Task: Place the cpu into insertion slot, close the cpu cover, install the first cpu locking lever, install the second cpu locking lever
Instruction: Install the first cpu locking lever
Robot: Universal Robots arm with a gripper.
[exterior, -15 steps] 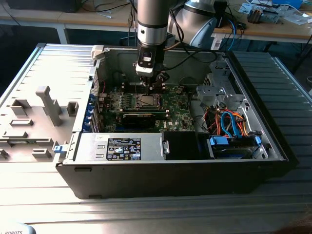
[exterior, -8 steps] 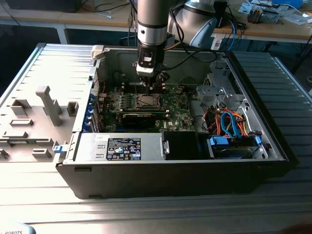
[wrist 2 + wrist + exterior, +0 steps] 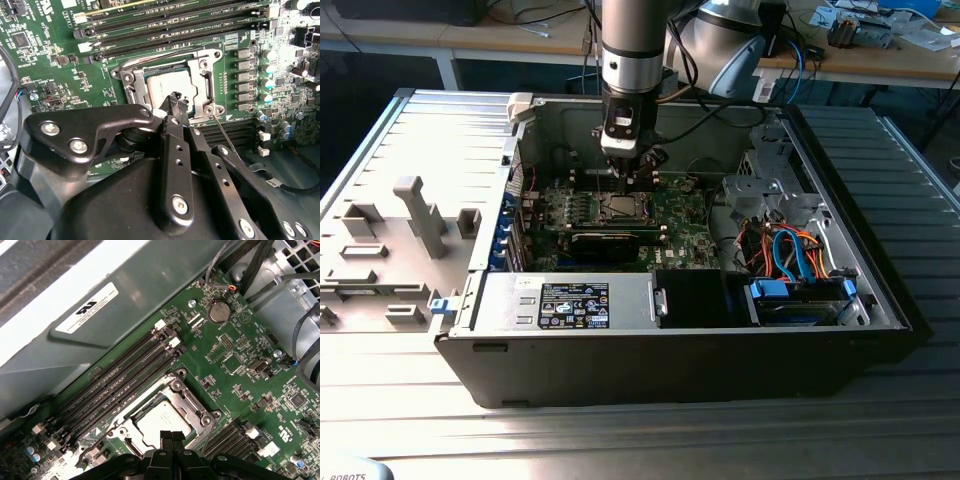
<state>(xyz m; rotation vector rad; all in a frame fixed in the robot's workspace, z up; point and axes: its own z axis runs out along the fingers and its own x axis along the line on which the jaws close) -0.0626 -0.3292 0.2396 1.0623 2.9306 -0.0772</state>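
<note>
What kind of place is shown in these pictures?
Probably a robotics lab or electronics workshop: an open black desktop computer case lies on a ribbed grey metal table, with wooden workbenches carrying cables behind it.

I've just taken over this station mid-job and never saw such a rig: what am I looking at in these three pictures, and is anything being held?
A robot arm reaches down into an open computer case lying on a metal table; the exterior view shows that from off the arm. Both wrist views ride on the arm, looking past its black fingers at the green circuit board. There the cpu lies seated, the cpu cover flat around it. The fingers are shut, tips by the cpu's edge, nothing visible between them.
</note>
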